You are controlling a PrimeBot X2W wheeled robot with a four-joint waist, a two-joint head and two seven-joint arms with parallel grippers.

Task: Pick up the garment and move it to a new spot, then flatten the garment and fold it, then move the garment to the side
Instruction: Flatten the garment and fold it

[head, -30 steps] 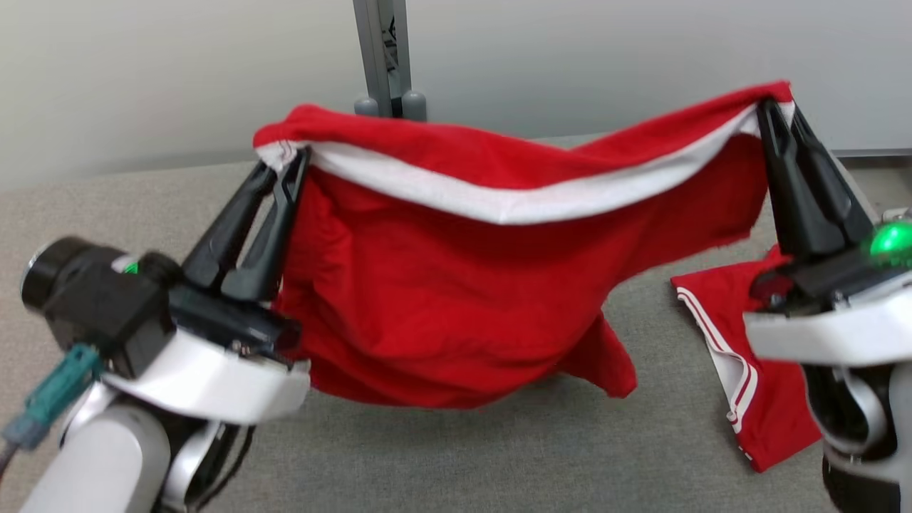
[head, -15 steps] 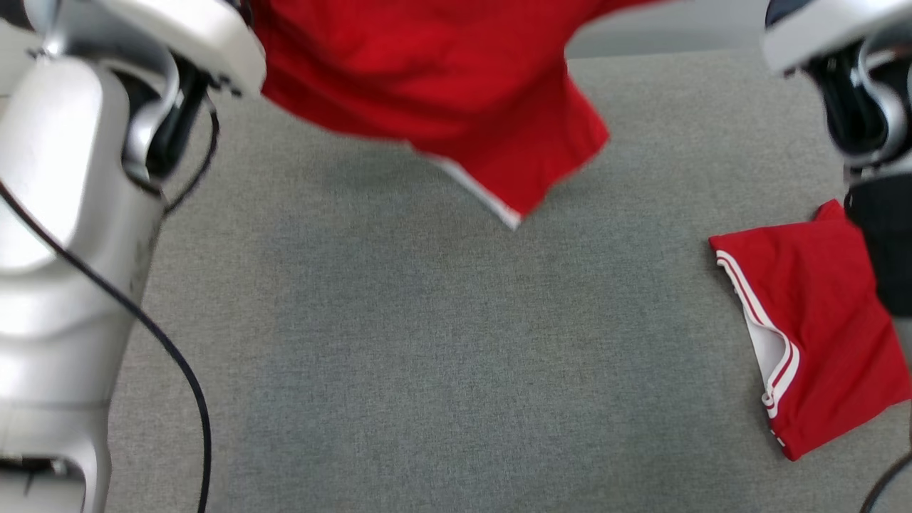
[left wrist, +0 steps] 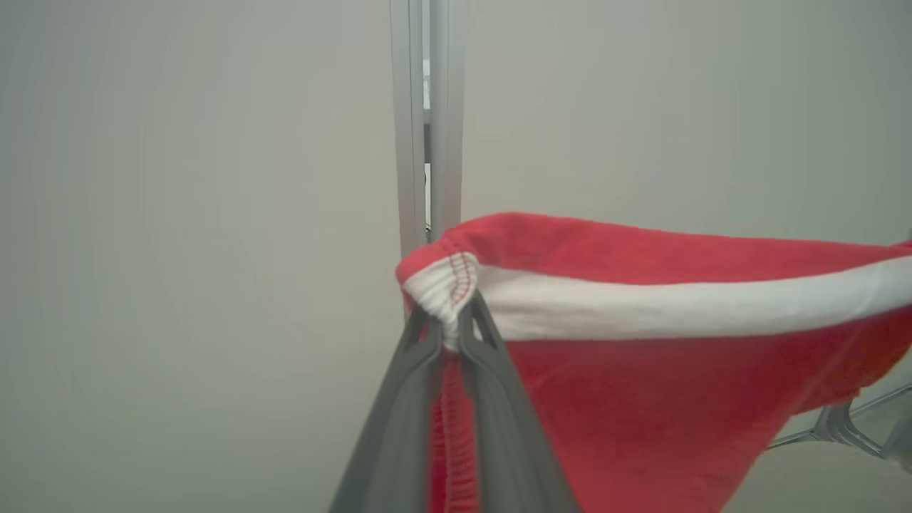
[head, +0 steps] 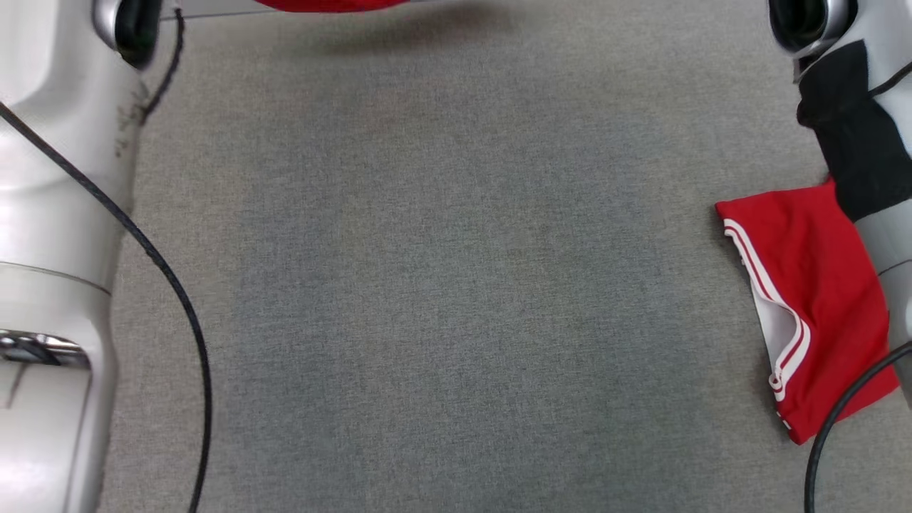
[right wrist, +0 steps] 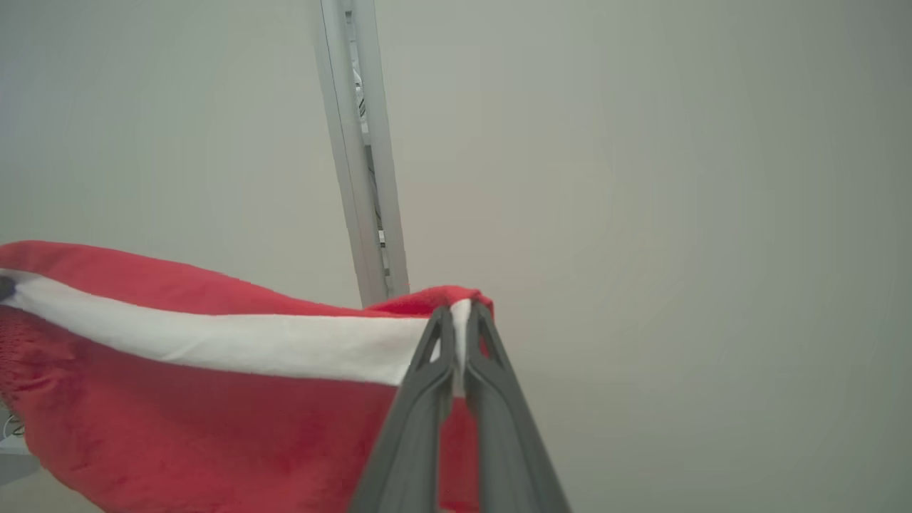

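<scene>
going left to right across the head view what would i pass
left arm → held red garment, just its edge at the top → bare grey table → folded red garment

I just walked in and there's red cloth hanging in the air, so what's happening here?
The robot holds a pair of red shorts up above the grey table, stretched between its arms. The left gripper and the right gripper are each shut on one end of the white waistband. Another red garment with white stripes lies folded on the table at the robot's right.
</scene>
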